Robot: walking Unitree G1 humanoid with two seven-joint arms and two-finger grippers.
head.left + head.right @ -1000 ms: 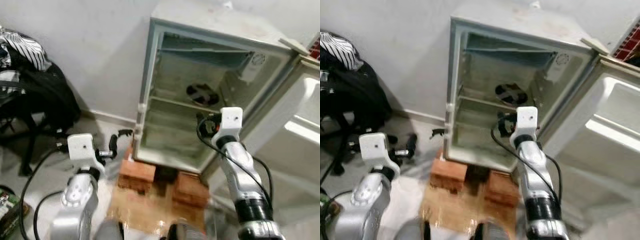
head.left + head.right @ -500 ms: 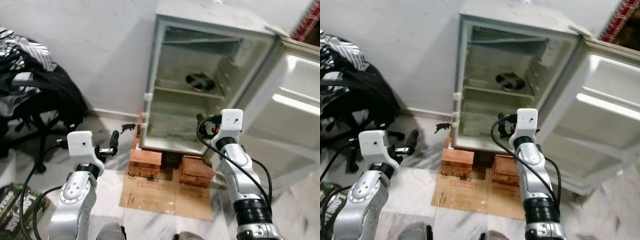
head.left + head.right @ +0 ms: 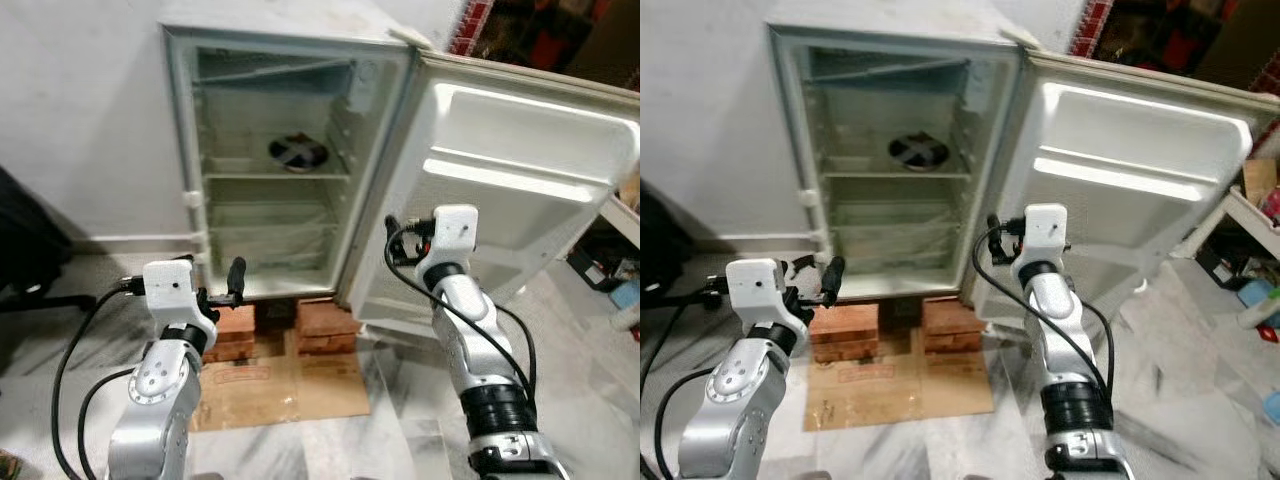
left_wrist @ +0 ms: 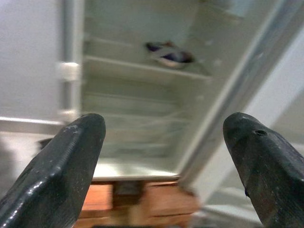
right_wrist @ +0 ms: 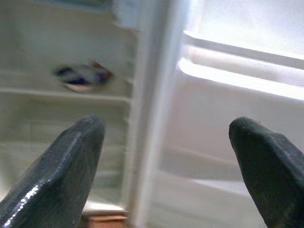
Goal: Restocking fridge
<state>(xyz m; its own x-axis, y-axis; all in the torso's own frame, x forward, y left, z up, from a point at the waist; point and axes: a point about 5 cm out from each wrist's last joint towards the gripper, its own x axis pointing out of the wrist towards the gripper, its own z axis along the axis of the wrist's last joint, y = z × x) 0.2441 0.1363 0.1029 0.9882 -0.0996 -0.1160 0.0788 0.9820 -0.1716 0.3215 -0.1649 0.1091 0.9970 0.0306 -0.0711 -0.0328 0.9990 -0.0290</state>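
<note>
A small white fridge (image 3: 185,120) stands open against the wall, its door (image 3: 520,190) swung wide to the right. On its middle shelf lies a dark bowl-like dish (image 3: 297,151), which the left wrist view shows blurred as the dish (image 4: 169,52). The lower shelves look bare. My left gripper (image 3: 233,283) is raised in front of the fridge's lower left corner, open and holding nothing; its fingers (image 4: 71,156) frame the fridge interior. My right gripper (image 3: 394,238) is held before the door's hinge side, open and holding nothing, with its fingers (image 5: 71,166) apart.
The fridge rests on red bricks (image 3: 322,325), with a flattened cardboard sheet (image 3: 285,385) on the marble floor before them. A dark shape (image 3: 18,240) sits at the left edge. Boxes and clutter (image 3: 605,265) stand at the right, beyond the door.
The camera has swung right and back, so the fridge now sits left of centre and the whole door shows. The chair with clothes has partly left the picture. Both arms keep their raised pose.
</note>
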